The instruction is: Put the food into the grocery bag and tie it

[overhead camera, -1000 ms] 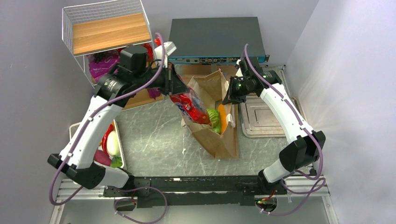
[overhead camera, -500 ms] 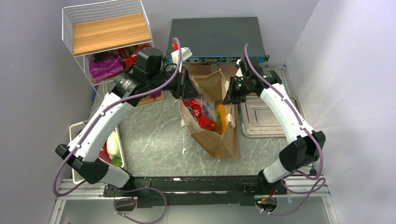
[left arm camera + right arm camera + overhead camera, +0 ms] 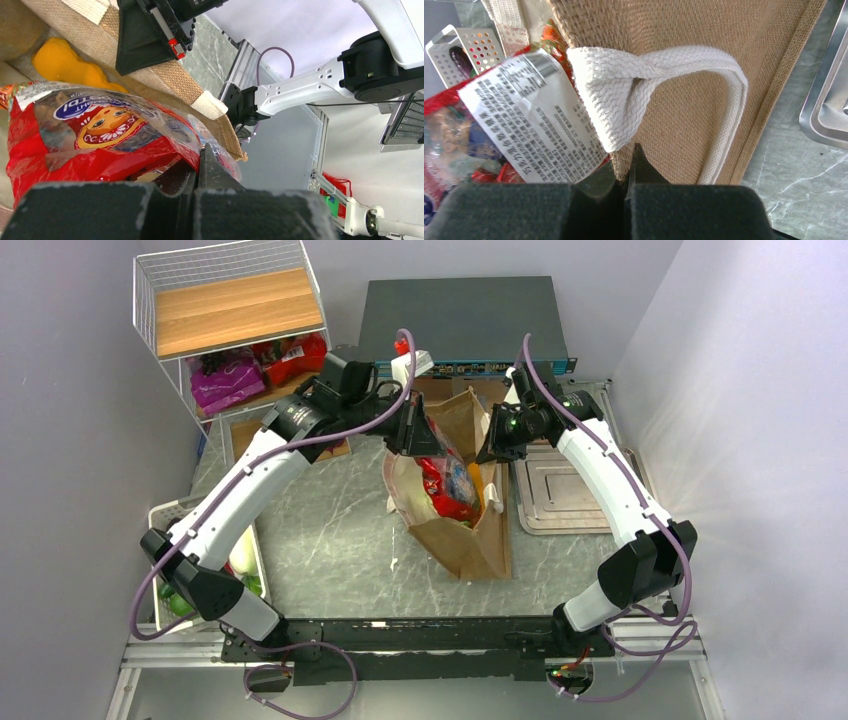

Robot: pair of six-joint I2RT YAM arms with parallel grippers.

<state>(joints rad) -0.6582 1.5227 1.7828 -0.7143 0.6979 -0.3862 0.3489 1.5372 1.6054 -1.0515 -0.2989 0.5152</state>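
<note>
Both clamped: your left tool (image 3: 199, 161) grips the glossy red snack packet (image 3: 100, 137), right tool (image 3: 626, 169) pinches the tan woven bag (image 3: 704, 60).

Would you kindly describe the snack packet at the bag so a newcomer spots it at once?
Find the tan grocery bag open mid-table. In its mouth, pinched by the left gripper, is the snack packet. Unlike the orange carrot piece beside it, it is glossy red with a blue oval label.

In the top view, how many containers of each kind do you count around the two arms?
tan bag: 1
metal tray: 1
white slatted basket: 1
wire rack: 1
Total: 4
</note>
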